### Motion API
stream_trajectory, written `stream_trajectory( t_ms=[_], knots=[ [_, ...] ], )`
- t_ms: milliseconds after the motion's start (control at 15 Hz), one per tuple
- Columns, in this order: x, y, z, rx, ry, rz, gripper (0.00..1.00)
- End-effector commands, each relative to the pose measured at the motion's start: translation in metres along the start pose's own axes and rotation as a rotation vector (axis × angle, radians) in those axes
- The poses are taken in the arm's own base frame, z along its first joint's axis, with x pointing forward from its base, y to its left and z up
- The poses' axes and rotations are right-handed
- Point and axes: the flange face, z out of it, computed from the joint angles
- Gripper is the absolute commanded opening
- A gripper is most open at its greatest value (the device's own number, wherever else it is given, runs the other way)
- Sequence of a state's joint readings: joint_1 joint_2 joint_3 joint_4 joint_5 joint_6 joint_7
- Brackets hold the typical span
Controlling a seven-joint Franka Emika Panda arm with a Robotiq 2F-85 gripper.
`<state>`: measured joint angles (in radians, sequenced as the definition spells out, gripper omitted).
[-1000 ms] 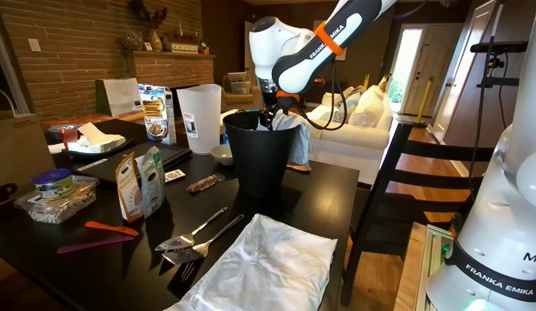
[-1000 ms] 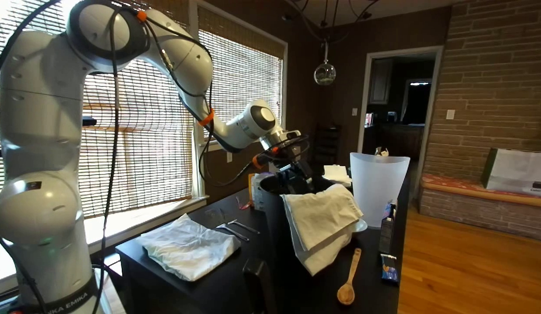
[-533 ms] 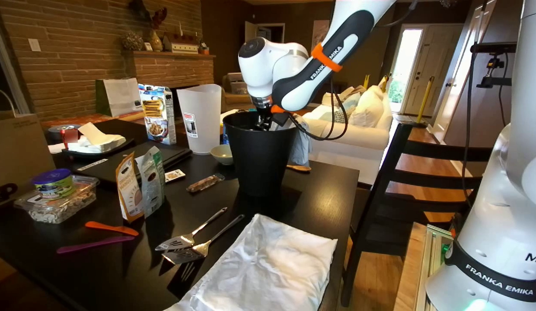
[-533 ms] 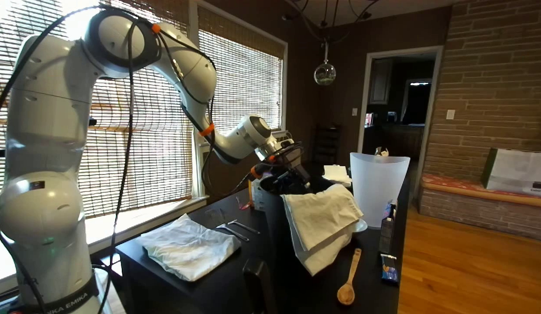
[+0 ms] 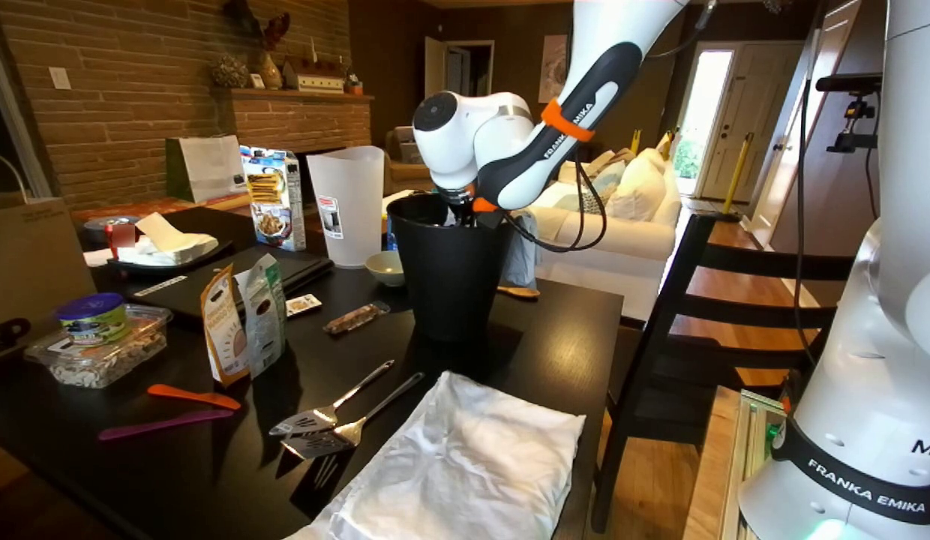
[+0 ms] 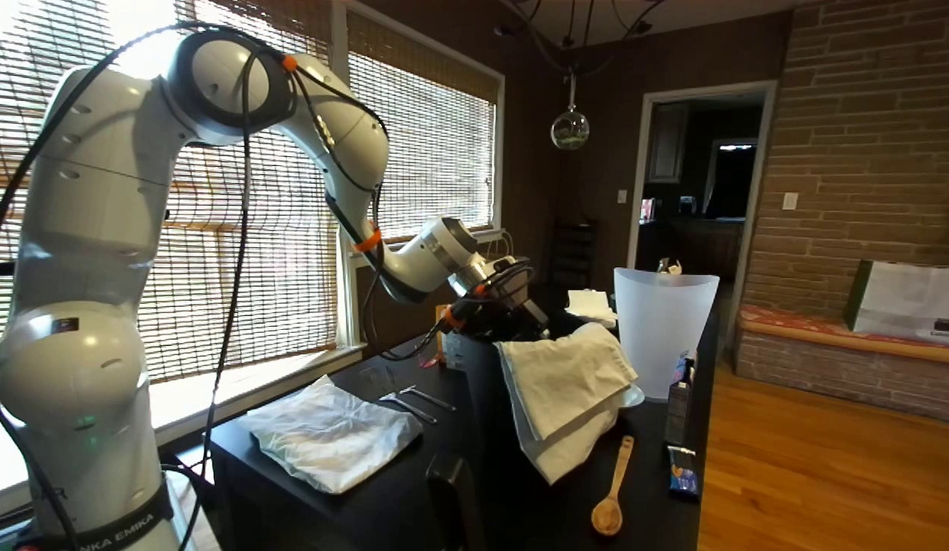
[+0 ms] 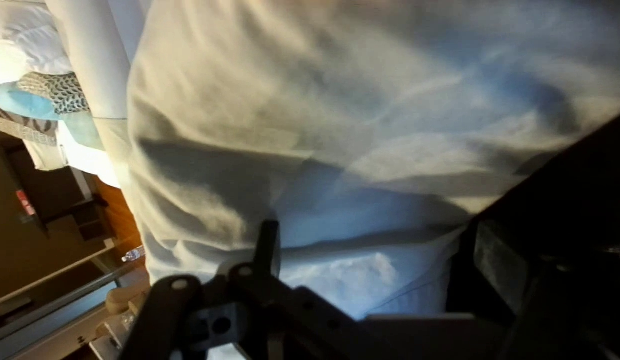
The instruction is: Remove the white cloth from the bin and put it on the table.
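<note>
In an exterior view, a clear plastic clamshell [image 5: 105, 367] at the left carries a purple-lidded tub [image 5: 94, 321]. Lower and to the right, an orange plastic knife [image 5: 193, 395] and a purple plastic knife [image 5: 165, 425] lie on the dark tabletop [image 5: 232, 487], near two upright food pouches [image 5: 225, 330]. Higher up, a printed food carton [image 5: 274, 199] is just beside a white translucent jug [image 5: 349, 210]. Two slotted metal spatulas [image 5: 307, 422] lie below the centre, left of a crinkled white sheet [image 5: 465, 465] at the bottom. The black waste bin [image 5: 454, 277] stands upright in the centre, and the robot arm [image 5: 514, 187] bends down from the top of the frame to its mouth. In both exterior views the white cloth [image 6: 566, 375] drapes over the bin's rim and hangs down outside. A wooden spoon [image 5: 519, 292] lies near the cloth, and a black ladder-back chair [image 5: 772, 262] is farther right.

In the wrist view, the cloth fills the middle of the frame; the claw [image 7: 382, 235] has its jaws spread wide, the left one in front of the cloth and the right one against black, with cloth showing in the gap. Whether either touches it, I cannot tell.
</note>
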<state>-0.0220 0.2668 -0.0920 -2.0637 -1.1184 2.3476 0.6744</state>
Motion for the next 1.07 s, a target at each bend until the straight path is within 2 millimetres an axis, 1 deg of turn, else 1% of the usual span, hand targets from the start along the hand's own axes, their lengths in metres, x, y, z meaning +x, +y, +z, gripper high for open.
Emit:
stream_trajectory(
  t_ms=[0, 67, 267, 333, 533, 667, 733, 1000],
  knots=[
    [0.001, -0.004, 0.010, -0.036, 0.015, -0.015, 0.75],
    [0.002, -0.004, 0.010, -0.038, 0.017, -0.016, 0.74],
    [0.003, -0.003, 0.007, -0.040, 0.025, -0.021, 0.50],
    [0.003, -0.003, 0.007, -0.041, 0.026, -0.021, 0.45],
    [0.004, 0.001, 0.002, -0.038, 0.031, -0.018, 0.23],
    [0.006, 0.006, -0.003, -0.035, 0.034, -0.011, 0.10],
    [0.007, 0.010, -0.004, -0.034, 0.036, -0.007, 0.02],
    [0.019, 0.035, -0.021, -0.037, 0.076, 0.037, 0.00]
  ],
)
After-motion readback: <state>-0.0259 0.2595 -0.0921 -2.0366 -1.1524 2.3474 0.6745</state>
